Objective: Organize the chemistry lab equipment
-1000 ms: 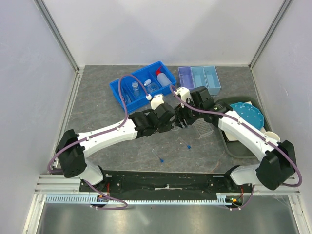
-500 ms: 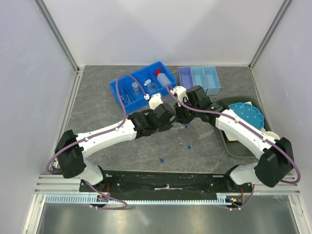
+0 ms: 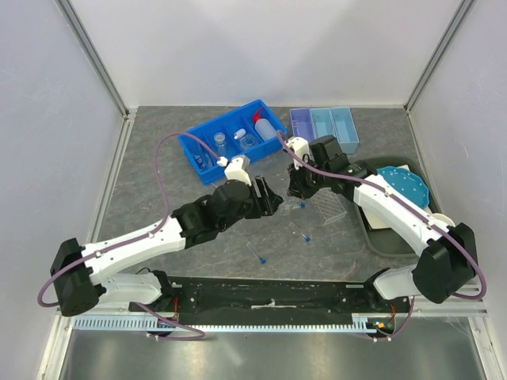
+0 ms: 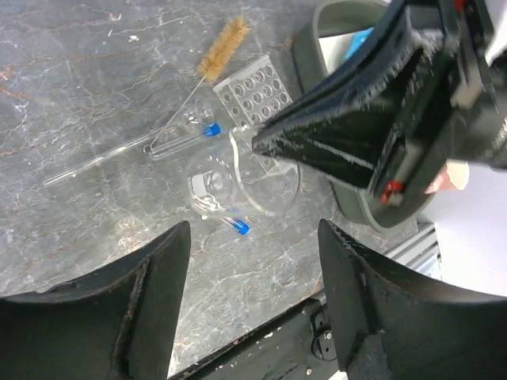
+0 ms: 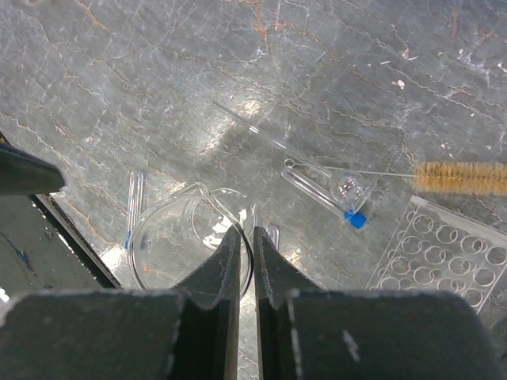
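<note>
A clear glass beaker (image 5: 166, 245) hangs just above the table, and my right gripper (image 5: 246, 231) is shut on its rim wall. In the left wrist view the same beaker (image 4: 210, 186) shows under the right gripper's black fingers (image 4: 348, 134). My left gripper (image 4: 253, 226) stands open and holds nothing, a short way back from the beaker. Blue-capped test tubes (image 3: 299, 232) (image 3: 257, 253) lie loose on the table. Another tube (image 5: 329, 190) lies beside a thin glass rod (image 5: 253, 131). The clear tube rack (image 3: 331, 207) and a tan bristle brush (image 5: 459, 178) lie to the right.
A blue bin (image 3: 192, 150) at the back holds small flasks and the red-capped squeeze bottle (image 3: 268, 127). A lavender and blue divided tray (image 3: 323, 127) stands beside it. At right are a dark tray (image 3: 380, 233), a teal dotted plate (image 3: 402, 186) and a pale pink cup (image 3: 440, 226).
My right gripper has shut on the beaker's rim. My left gripper has opened, let go of it and risen a little.
</note>
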